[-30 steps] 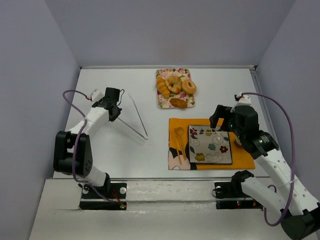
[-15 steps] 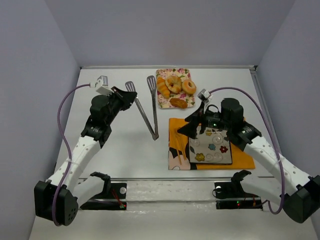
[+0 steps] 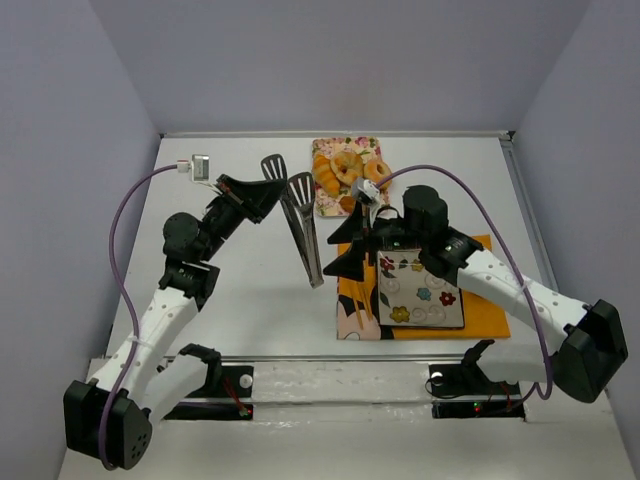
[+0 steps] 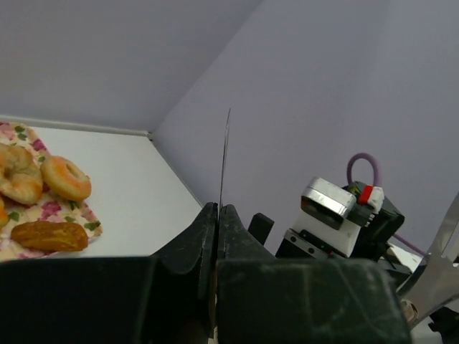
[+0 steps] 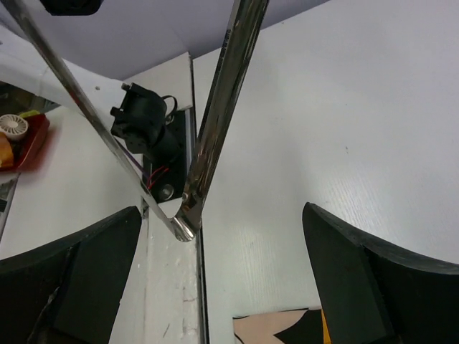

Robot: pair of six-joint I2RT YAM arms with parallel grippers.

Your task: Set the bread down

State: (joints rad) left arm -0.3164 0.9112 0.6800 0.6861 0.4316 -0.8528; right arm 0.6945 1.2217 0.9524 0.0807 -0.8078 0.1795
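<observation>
The bread [image 3: 380, 170] is a smooth golden ring on the floral cloth [image 3: 325, 206] at the back, among other pastries; the left wrist view shows the bread [image 4: 66, 178] lying flat. My left gripper [image 3: 264, 193] is shut on one arm of metal tongs [image 3: 305, 235], holding them above the table left of the cloth. That arm shows edge-on as thin tongs metal [image 4: 223, 158] above my left gripper [image 4: 217, 212]. My right gripper [image 3: 343, 250] stands open beside the tongs' hinge end. In the right wrist view the tongs' hinge [image 5: 183, 226] hangs just inside the left finger of my right gripper [image 5: 222, 211].
A paler ring pastry [image 4: 16, 175] and a brown oblong pastry [image 4: 50, 235] share the cloth, with a croissant [image 3: 324, 176]. A square flowered plate [image 3: 425, 295] lies on an orange mat [image 3: 485, 312] at the front right, with wooden utensils [image 3: 352, 310] along its left edge.
Both arms swung in toward the middle. The left gripper carried the tongs right and up. The right gripper moved left off the plate to the tongs' hinge end, still open.
</observation>
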